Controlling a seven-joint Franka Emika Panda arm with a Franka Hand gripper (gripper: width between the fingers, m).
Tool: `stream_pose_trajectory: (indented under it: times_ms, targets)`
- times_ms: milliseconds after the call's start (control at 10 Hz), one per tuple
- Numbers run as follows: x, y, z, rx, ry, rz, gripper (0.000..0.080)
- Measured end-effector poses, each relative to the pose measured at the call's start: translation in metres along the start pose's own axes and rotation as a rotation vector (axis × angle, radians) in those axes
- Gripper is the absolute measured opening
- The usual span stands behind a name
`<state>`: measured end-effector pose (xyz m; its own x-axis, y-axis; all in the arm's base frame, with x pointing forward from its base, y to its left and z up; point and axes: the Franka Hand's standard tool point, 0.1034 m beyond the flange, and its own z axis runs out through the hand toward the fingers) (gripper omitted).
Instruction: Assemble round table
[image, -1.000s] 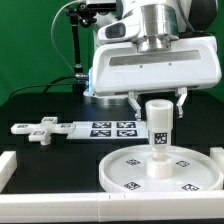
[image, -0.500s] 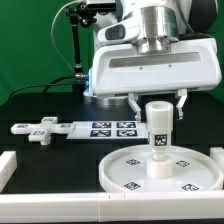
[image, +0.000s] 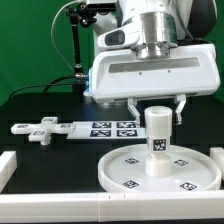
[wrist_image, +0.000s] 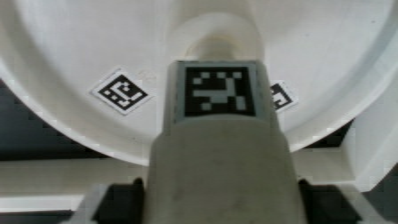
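Note:
The round disc (image: 112, 170) lies at the front right with square markers on its face. The short thick leg (image: 157, 140) stands upright on the disc's centre, a marker on its side. My gripper (image: 157, 112) hangs straight above it, fingers on either side of the leg's top. In the wrist view the leg (wrist_image: 221, 130) fills the middle, the dark pads (wrist_image: 121, 200) lie against both its sides, and the disc (wrist_image: 71, 60) shows beyond it. The cross-shaped foot piece (image: 42, 129) lies on the table at the exterior view's left.
The marker board (image: 112, 128) lies flat behind the disc, next to the foot piece. White border bars (image: 10, 168) run along the front and the left edge of the black table. A black stand with cables (image: 78, 50) rises at the back.
The gripper and the leg's top have moved slightly down toward the disc. The foot piece and the disc have not moved.

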<state>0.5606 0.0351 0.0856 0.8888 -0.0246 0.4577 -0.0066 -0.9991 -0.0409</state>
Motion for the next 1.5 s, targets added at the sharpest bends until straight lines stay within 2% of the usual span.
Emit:
stream_pose_trajectory:
  times_ms: [400, 700, 900, 1000, 1100, 1300, 1500]
  targets:
    - [-0.010, -0.001, 0.005, -0.016, 0.063, -0.001, 0.0409]
    - [-0.010, -0.002, 0.006, -0.011, 0.041, -0.005, 0.0409]
    - [-0.012, -0.002, 0.007, -0.010, 0.032, -0.005, 0.0594]
    - [-0.011, -0.001, 0.005, -0.008, 0.022, -0.007, 0.0594]
    - [-0.008, 0.000, 0.002, -0.007, 0.022, -0.007, 0.0641]
    - [0.000, 0.003, -0.007, -0.005, 0.020, -0.006, 0.0647]
    - [0.013, 0.007, -0.023, 0.003, -0.001, 0.000, 0.0648]
